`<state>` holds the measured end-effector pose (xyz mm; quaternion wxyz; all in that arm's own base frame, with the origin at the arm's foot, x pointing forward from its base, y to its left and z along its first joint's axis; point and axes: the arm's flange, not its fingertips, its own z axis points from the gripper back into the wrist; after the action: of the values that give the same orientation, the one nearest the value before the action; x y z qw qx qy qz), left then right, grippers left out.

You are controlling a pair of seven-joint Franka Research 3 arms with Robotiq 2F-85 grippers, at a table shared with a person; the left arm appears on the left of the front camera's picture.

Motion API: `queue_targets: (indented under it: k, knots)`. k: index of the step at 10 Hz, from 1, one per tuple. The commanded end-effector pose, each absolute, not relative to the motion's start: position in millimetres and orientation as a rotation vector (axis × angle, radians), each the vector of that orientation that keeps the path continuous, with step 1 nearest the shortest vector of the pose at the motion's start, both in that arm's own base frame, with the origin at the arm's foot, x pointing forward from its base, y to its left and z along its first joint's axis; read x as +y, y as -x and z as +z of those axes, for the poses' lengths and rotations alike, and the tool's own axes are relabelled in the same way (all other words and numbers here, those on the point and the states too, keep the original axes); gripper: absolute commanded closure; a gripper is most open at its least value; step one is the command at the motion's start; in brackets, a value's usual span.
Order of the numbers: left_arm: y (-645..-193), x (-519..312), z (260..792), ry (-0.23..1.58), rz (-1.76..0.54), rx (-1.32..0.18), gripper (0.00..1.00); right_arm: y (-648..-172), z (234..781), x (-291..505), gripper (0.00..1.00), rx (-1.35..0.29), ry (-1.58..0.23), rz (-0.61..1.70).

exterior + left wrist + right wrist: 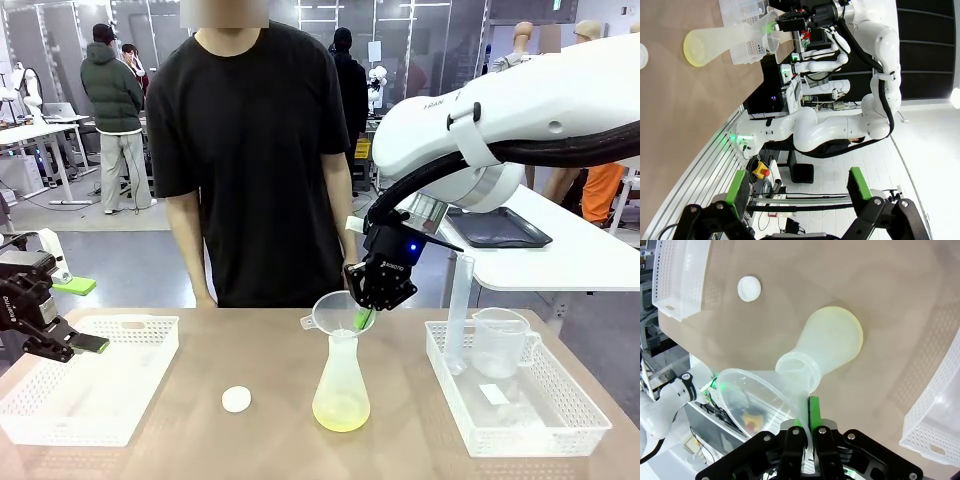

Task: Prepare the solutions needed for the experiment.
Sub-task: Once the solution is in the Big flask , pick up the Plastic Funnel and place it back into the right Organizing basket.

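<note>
Right now the right fingers are pressed together on the thin wall of a clear funnel, pinching its rim on the side nearest the robot; no gap shows between pad and plastic. The funnel's spout sits in the neck of a clear flask, which stands upright in the middle of the worktop. The pale yellow solution lies as a shallow layer in the bottom of that flask.

Just to the flask's left a small white round stopper lies on the worktop, apart from everything else. A white basket stands to the right, with a tall clear cylinder and a clear jug in it. Another white basket stands to the left.

A person in a black T-shirt stands at the far edge, directly behind the funnel.

The right arm comes in high from the right, passing above the right basket, its wrist tilted down toward the flask.

Over by the left basket's edge the left fingers are spread wide with nothing between them, held high and pointing sideways across the worktop.
</note>
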<state>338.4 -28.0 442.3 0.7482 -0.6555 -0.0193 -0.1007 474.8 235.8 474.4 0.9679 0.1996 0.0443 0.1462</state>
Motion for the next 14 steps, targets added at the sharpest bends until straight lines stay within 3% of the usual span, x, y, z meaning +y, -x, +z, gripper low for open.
queue_targets:
  k: [1,10,14]
  knots:
    - [-336.7,-25.9,443.4,1.438,-0.233,-0.04,0.0,-462.1,487.3,229.4,1.0,0.085,-0.4,0.262]
    - [-336.7,-25.9,443.4,1.438,-0.233,-0.04,0.0,-408.1,593.9,190.0,1.0,-0.047,-0.538,0.33]
    - [-336.7,-25.9,443.4,1.438,-0.233,-0.04,0.0,-424.9,582.4,70.5,1.0,-0.08,-0.479,0.157]
